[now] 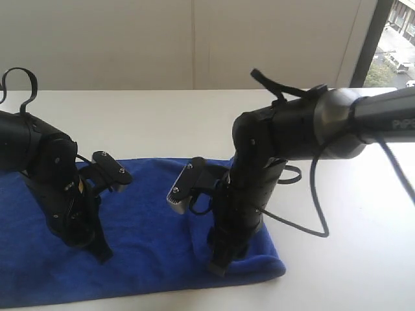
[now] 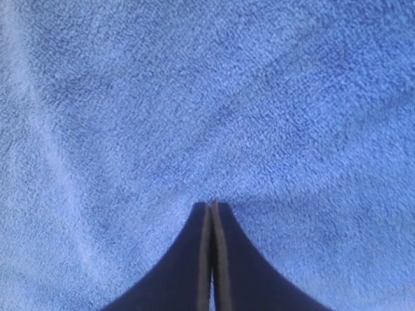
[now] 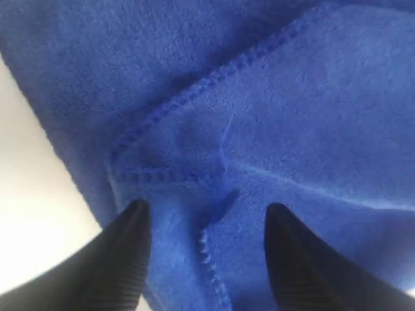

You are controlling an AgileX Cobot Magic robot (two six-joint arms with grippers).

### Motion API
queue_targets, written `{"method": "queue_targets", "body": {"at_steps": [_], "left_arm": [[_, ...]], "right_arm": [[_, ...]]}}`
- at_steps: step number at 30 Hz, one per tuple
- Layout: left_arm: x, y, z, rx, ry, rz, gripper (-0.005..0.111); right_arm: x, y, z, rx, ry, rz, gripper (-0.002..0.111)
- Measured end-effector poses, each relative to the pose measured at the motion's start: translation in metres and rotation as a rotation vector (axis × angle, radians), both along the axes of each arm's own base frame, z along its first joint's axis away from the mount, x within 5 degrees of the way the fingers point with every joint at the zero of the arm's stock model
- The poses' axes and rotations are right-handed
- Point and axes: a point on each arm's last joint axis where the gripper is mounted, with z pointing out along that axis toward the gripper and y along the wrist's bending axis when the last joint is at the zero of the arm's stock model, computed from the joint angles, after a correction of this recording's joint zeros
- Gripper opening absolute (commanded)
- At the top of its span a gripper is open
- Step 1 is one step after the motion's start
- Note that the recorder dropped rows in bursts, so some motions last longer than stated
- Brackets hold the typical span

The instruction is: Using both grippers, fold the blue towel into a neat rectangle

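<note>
1. table (image 1: 162,116): white, bare toward 12 o'clock in the exterior view; it bears everything listed below
2. blue towel (image 1: 149,227): spread on the near half of the table, long axis running 9 to 3 o'clock; it reaches from the 9 o'clock frame edge to a rounded, doubled-over end at about 5 o'clock
3. right arm (image 1: 259,162): enters from 3 o'clock, wrist pitched steeply down onto the towel's 5 o'clock end
4. left arm (image 1: 52,188): enters from 9 o'clock, pointing down on the towel's left part, at about 8 o'clock
5. right gripper (image 3: 207,208): jaws apart, nothing clamped; the two fingers straddle a layered corner (image 3: 162,175) of the towel
6. left gripper (image 2: 213,206): fingers pressed together, tip at the pile; no cloth shows between them
7. stitched hem (image 3: 194,97): runs diagonally across the upper layer and ends at that corner

Governing relation: the corner lies between and just beyond the right gripper's fingertips, at the end of the towel's long axis. The right arm is plainly the nearer, so the pinch looks to be its job. The left gripper stands well apart along the 9 o'clock run
</note>
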Motion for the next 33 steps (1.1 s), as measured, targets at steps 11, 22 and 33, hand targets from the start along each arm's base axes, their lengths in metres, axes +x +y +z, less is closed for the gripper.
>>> {"method": "queue_targets", "body": {"at_steps": [11,22,33], "left_arm": [[0.0,0.0,0.0,-0.001,-0.002,0.0,0.0],[0.0,0.0,0.0,-0.001,-0.002,0.0,0.0],[0.0,0.0,0.0,-0.001,-0.002,0.0,0.0]], "right_arm": [[0.001,0.002,-0.014,0.006,0.045,-0.019,0.048],[-0.001,0.006,-0.014,0.045,0.055,0.009,0.005],[-0.001,-0.009,0.017,-0.053,-0.04,-0.059,0.0]]}}
